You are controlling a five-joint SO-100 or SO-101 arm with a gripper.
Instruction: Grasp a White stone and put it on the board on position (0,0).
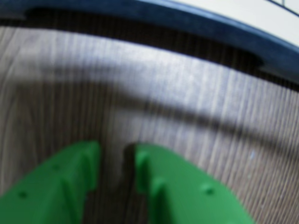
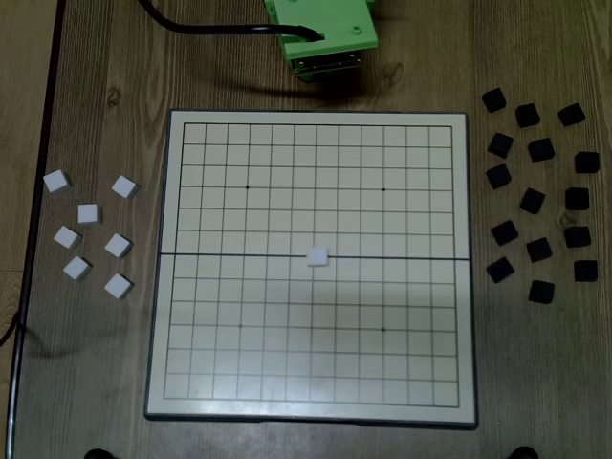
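The board [image 2: 172, 287] is a pale grid with a dark rim, lying in the middle of the wooden table. One white stone [image 2: 317, 256] sits on it near the centre, on the middle line. Several loose white stones [image 2: 88, 213] lie on the table left of the board. My green arm [image 2: 325, 38] is folded back above the board's top edge. In the wrist view my green gripper [image 1: 117, 151] hangs over bare wood with its fingers nearly together and nothing between them. The board's dark rim [image 1: 196, 23] crosses the top of that view.
Several black stones [image 2: 532, 201] are scattered on the table right of the board. A black cable [image 2: 191, 24] runs from the arm to the upper left. The table's left edge [image 2: 53, 96] is close to the white stones.
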